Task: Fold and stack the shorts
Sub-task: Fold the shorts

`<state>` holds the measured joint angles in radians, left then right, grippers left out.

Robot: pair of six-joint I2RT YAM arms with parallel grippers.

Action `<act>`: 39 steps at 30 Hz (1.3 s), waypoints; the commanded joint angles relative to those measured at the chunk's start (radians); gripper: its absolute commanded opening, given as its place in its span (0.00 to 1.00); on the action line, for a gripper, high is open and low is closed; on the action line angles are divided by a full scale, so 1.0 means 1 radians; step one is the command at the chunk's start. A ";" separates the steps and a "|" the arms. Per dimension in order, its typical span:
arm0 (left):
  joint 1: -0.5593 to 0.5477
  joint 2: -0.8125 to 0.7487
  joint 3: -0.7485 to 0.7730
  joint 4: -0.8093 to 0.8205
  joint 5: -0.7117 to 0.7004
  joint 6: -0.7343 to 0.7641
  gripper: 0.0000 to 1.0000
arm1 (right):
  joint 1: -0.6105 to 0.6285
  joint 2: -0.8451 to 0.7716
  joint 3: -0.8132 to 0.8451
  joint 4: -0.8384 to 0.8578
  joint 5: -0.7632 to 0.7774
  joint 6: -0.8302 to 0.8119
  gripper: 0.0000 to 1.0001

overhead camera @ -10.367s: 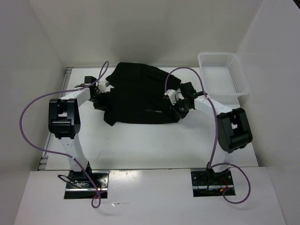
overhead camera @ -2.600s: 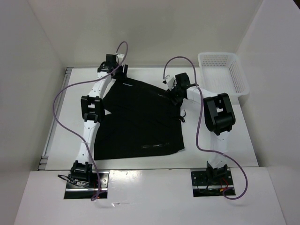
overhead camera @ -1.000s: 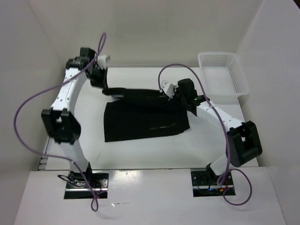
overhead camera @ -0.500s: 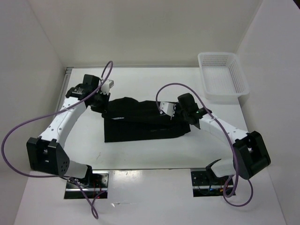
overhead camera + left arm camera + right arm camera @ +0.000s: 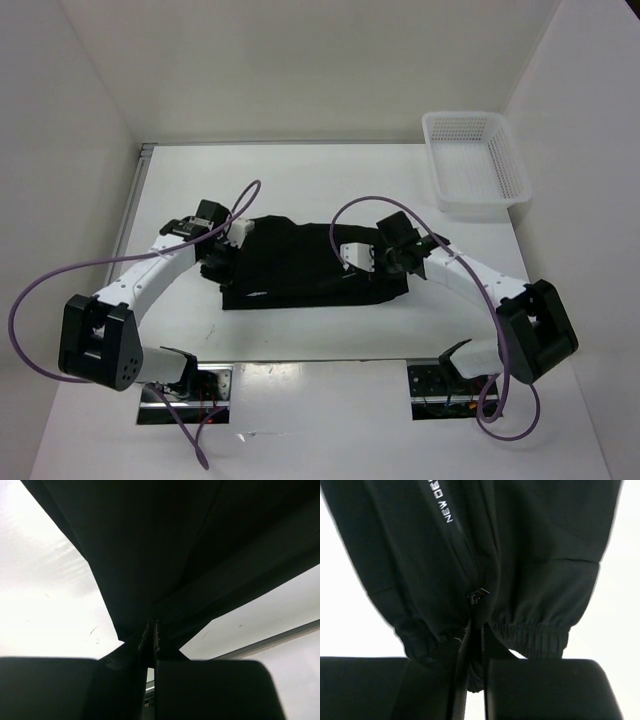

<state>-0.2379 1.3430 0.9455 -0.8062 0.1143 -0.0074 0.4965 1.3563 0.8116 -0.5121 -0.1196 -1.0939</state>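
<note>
White table, plain white walls, black shorts, mesh basket

White tabletop, plain white walls on three sides, even light

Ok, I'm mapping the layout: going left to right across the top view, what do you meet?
The left claw → shorts → right claw → white mesh basket.

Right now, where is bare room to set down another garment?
Free: the table behind the shorts, left of the basket; also the near strip before them. Crowded: the middle, where left arm and right arm flank the shorts.
</note>
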 commanded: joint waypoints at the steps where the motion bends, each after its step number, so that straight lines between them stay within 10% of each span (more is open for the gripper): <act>1: -0.009 0.002 -0.027 -0.024 -0.059 0.007 0.14 | 0.002 -0.026 -0.020 -0.140 0.012 -0.075 0.19; 9: -0.009 0.012 0.013 -0.086 -0.041 0.007 0.44 | 0.002 -0.077 0.044 -0.302 -0.049 -0.147 0.44; 10: -0.009 0.012 0.053 -0.096 -0.028 0.007 0.44 | 0.002 -0.120 0.060 -0.315 -0.066 -0.147 0.54; 11: 0.002 0.012 0.074 -0.096 -0.019 0.007 0.47 | 0.002 -0.147 0.084 -0.325 -0.107 -0.147 0.93; 12: 0.002 0.012 0.094 -0.096 -0.010 0.007 0.47 | 0.002 -0.179 0.084 -0.325 -0.129 -0.159 1.00; 22: 0.117 0.359 0.364 0.137 -0.082 0.007 0.54 | 0.002 -0.128 0.067 -0.139 -0.176 -0.011 0.94; 26: 0.140 0.502 0.516 0.162 -0.048 0.007 0.54 | 0.002 -0.060 0.090 -0.066 -0.201 0.037 0.77; 30: 0.160 0.583 0.588 0.202 -0.004 0.007 0.55 | -0.048 -0.031 0.188 -0.046 -0.267 0.132 0.40; 39: 0.141 0.677 0.550 0.150 0.186 0.007 0.61 | -0.047 0.104 0.143 0.052 -0.218 0.166 0.38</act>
<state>-0.0834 1.9999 1.5265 -0.6327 0.2180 -0.0040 0.4412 1.4158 0.9695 -0.5240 -0.3515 -0.9535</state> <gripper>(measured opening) 0.600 0.380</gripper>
